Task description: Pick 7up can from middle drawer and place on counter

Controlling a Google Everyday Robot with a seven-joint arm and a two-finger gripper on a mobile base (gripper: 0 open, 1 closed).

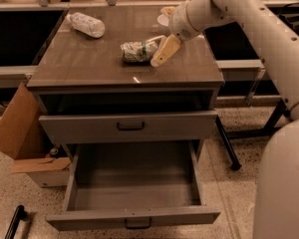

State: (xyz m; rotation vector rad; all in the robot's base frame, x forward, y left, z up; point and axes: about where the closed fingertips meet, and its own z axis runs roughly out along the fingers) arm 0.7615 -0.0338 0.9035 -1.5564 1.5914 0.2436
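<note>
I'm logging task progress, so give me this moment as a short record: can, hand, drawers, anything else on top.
can: lying on its side on the counter, near the middle
hand: just right of the can, low over the counter
open drawer: pulled out, can not in it
upper drawer: shut
bottle: lying near the counter's back left corner

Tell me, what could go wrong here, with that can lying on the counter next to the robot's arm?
1. The can lies on its side on the counter, right beside the gripper. If the gripper brushes it while moving off, the can might roll, perhaps towards an edge.
2. The drawer stands pulled far out, low by the base. A turn or drive could knock it.
</note>
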